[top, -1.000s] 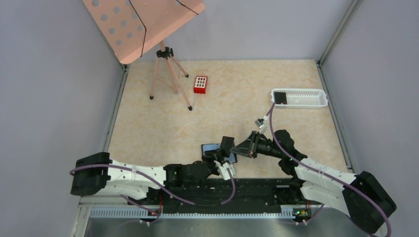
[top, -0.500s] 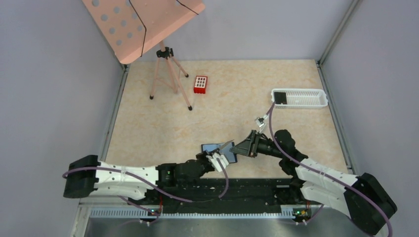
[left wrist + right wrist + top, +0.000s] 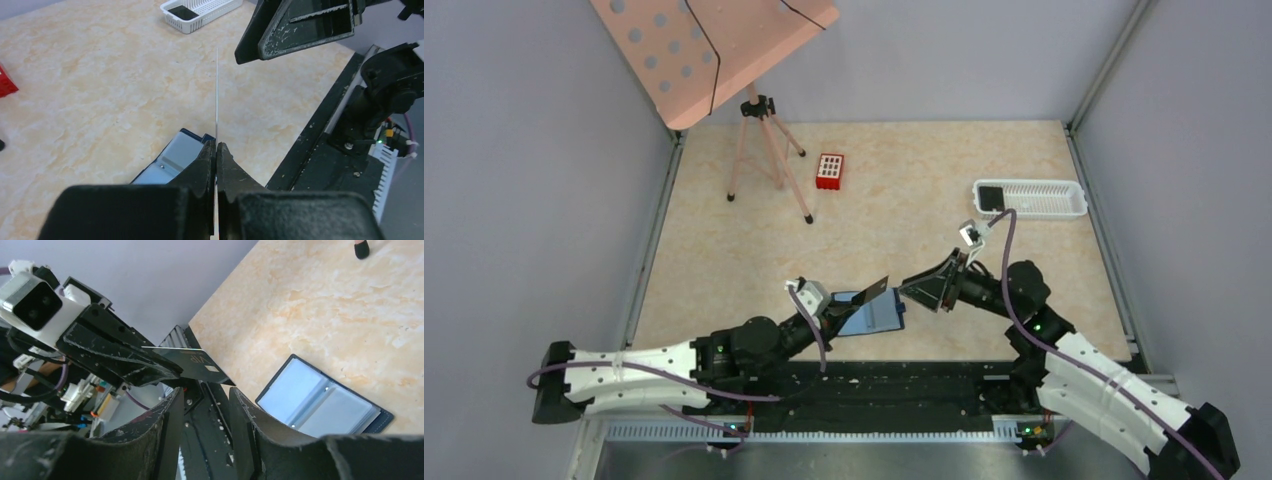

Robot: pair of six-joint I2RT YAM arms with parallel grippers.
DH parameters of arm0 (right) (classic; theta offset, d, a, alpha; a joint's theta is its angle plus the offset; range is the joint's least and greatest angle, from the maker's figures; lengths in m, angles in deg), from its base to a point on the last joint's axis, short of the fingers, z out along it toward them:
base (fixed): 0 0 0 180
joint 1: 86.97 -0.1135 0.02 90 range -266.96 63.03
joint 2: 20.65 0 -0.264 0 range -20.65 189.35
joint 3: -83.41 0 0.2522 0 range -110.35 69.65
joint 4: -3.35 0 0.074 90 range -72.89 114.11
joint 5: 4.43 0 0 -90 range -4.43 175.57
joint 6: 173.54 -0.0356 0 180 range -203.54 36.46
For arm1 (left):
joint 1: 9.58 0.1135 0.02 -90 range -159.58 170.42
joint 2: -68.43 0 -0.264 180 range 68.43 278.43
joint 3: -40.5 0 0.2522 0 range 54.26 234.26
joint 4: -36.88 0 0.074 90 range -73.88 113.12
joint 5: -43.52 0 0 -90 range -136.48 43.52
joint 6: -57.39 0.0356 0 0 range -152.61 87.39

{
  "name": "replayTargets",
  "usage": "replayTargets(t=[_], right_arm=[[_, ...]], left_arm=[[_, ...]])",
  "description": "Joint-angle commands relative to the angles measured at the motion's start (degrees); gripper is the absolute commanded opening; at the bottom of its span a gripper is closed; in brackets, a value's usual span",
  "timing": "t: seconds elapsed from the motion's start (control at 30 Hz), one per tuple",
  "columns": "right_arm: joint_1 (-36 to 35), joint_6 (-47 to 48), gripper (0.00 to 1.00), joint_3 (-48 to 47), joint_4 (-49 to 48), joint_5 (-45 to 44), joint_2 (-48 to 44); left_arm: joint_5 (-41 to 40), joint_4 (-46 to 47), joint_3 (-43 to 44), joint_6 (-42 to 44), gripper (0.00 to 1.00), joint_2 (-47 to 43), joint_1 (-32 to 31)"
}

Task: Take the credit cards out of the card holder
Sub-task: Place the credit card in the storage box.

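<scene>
While this credit card (image 3: 192, 362) is up clear of the open card holder (image 3: 325, 402), which lies flat on the table (image 3: 904, 190) near my arms' bases, my left gripper (image 3: 216, 146) has its jaws clamped on the card's edge. My right gripper (image 3: 204, 402) faces it, jaws apart, not touching. One dark card (image 3: 991, 196) sits in the white tray (image 3: 1044, 198). The pockets look empty, though I can't be sure.
</scene>
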Motion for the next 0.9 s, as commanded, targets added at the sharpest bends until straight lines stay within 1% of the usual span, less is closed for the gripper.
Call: replayTargets(t=[0.0, 0.1, 0.2, 0.27, 0.3, 0.4, 0.43, 0.57, 0.67, 0.77, 0.87], right_arm=[[-0.54, 5.82, 0.39, -1.95, 0.54, 1.66, -0.21], [-0.53, 8.77, 0.39, -5.21, 6.21, 0.96, 0.69], [-0.58, 9.18, 0.40, -5.55, 3.81, 4.35, 1.28], [-0.54, 12.22, 0.40, -7.33, 5.22, 6.80, 2.07], [-0.54, 13.88, 0.38, -8.35, 6.34, 8.13, 2.70], [-0.54, 17.36, 0.30, -11.50, 9.21, 13.20, 6.20], [-0.56, 17.88, 0.29, -12.30, 10.26, 15.05, 7.52], [-0.62, 17.73, 0.28, -13.55, 8.97, 24.84, 12.89], [-0.90, 17.64, 0.28, -12.63, 7.95, 27.39, 14.38], [-1.63, 17.82, 0.28, -11.56, 6.93, 29.38, 14.38], [-2.47, 18.80, 0.29, -11.24, 8.16, 29.15, 14.18]], left_arm=[[2.14, -3.06, 0.81, -5.75, 0.00, -2.12, 0.38], [1.51, -4.83, 1.25, -7.47, 0.00, -3.11, 0.43], [3.66, -5.96, 1.91, -7.13, 0.00, -3.26, 0.62], [5.49, -9.32, 3.95, -6.55, 0.00, -1.81, 0.94], [6.40, -10.83, 5.00, -6.46, 0.00, -1.09, 1.03], [10.55, -15.52, 8.09, -6.29, 0.00, 1.46, 1.79], [12.07, -16.70, 9.12, -6.27, 0.00, 2.40, 2.05], [16.99, -21.09, 13.22, -7.23, 0.00, 6.67, 3.69], [22.54, -21.72, 15.06, -8.11, 0.00, 9.57, 5.40], [24.82, -21.55, 16.09, -9.08, 0.00, 12.11, 6.75], [27.28, -20.87, 16.64, -9.55, 0.00, 13.89, 8.00]])
